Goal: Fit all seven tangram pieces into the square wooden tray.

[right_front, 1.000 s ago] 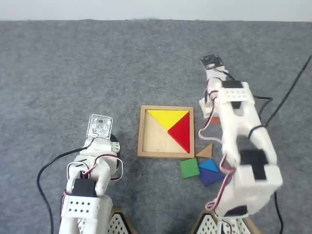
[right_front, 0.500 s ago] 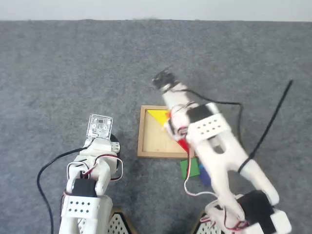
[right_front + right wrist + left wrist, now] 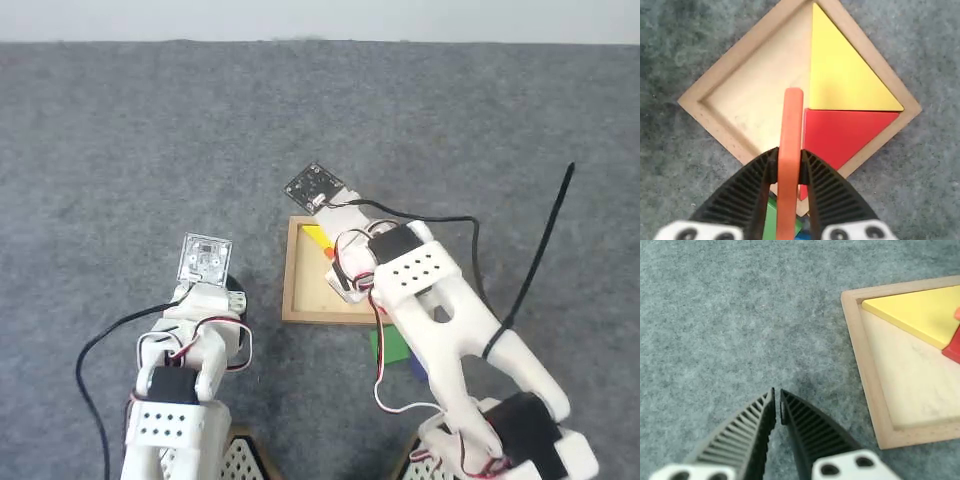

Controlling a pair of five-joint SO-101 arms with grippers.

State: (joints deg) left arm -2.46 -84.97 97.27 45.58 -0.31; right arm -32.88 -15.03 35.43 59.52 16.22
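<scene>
Tray [image 3: 690, 101] under right gripper [image 3: 789, 154] (wrist view: orange piece [image 3: 791, 120] clamped edge-on).

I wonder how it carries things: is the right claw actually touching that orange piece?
Touching. The right wrist view shows the right gripper with its fingers pressed against both faces of the orange piece, held on edge over the wooden tray.

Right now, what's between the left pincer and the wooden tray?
Just bare grey mat between the left pincer and the wooden tray, seen in the left wrist view.
</scene>
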